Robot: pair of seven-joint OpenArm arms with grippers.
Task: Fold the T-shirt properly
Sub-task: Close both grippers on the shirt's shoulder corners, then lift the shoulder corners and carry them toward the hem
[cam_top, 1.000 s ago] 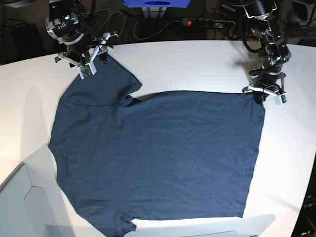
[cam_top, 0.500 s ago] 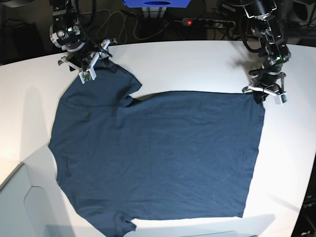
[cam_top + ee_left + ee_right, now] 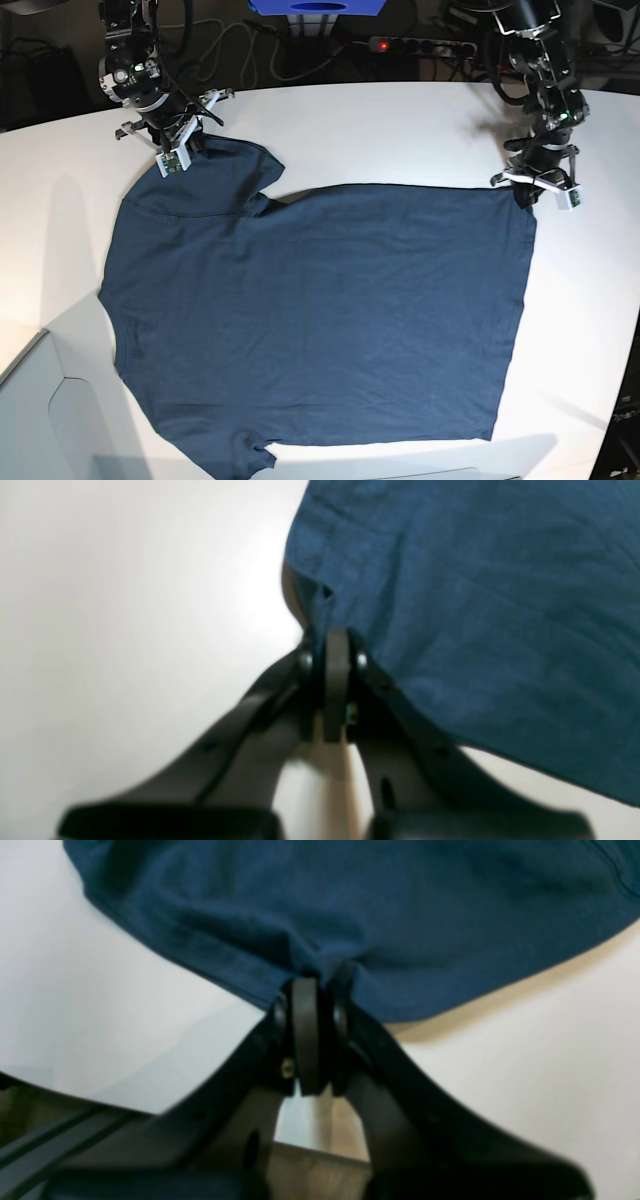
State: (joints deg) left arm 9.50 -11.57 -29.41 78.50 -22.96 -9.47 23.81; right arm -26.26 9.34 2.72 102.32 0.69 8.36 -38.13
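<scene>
The dark navy T-shirt (image 3: 320,310) lies spread flat on the white table (image 3: 400,130), its sleeves toward the left of the base view. At the far left sleeve my right gripper (image 3: 183,140) is shut on the cloth. The right wrist view shows this gripper (image 3: 312,982) shut on the sleeve's hem, the T-shirt (image 3: 350,900) bunching just past the tips. At the far right corner of the hem sits my left gripper (image 3: 524,192). In the left wrist view it (image 3: 334,637) is shut on that corner of the T-shirt (image 3: 475,605).
Behind the table's far edge lie a power strip (image 3: 420,45) with a red light, cables, and a blue object (image 3: 315,8). A pale grey box (image 3: 40,420) sits at the front left corner. Bare table surrounds the shirt on all sides.
My right gripper came down from above the table onto the far left sleeve and shut on its hem. The left gripper and the rest of the shirt stayed put.
</scene>
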